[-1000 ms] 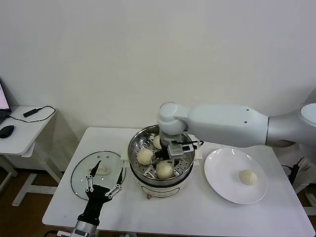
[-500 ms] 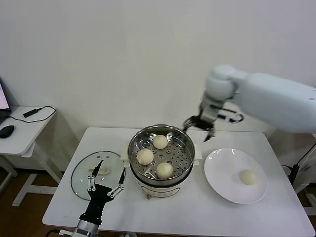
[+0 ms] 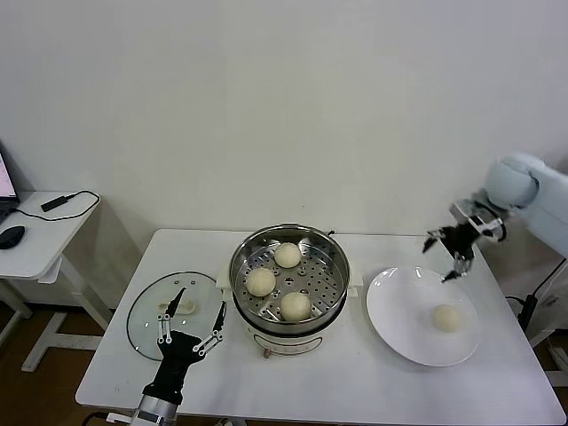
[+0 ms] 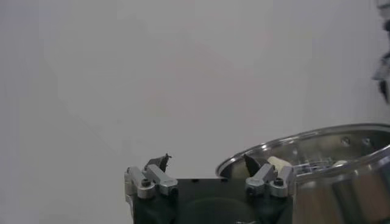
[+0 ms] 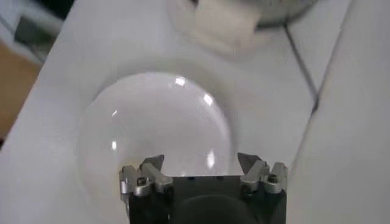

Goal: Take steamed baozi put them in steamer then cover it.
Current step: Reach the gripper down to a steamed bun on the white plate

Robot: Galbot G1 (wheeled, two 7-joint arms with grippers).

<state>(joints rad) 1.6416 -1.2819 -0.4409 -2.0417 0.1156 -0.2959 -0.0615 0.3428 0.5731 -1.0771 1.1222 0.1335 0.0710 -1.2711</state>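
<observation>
Three steamed baozi [image 3: 287, 255] [image 3: 260, 281] [image 3: 295, 305] lie on the perforated tray inside the steel steamer [image 3: 330, 263] at the table's middle. One more baozi [image 3: 445, 318] rests on the white plate [image 3: 399, 311] to the right. My right gripper [image 3: 449, 253] hangs open and empty in the air above the plate's far right edge. In the right wrist view the plate [image 5: 152, 128] lies below the right gripper [image 5: 201, 161]. The cover [image 3: 146, 312], clear glass with a cream handle, lies flat at the left. My left gripper [image 3: 190, 318] stands open at the cover's near edge, holding nothing. The left gripper [image 4: 206, 162] faces the wall in the left wrist view.
The steamer stands on a white base [image 3: 284, 342]. A side table [image 3: 40, 232] with a mouse and a cable stands at the far left, beyond the work table's edge. A white wall rises close behind.
My right arm has lifted out of the steamer and swung to the right, empty, ending above the plate. The same three baozi still lie in the steamer. The left arm has stayed put.
</observation>
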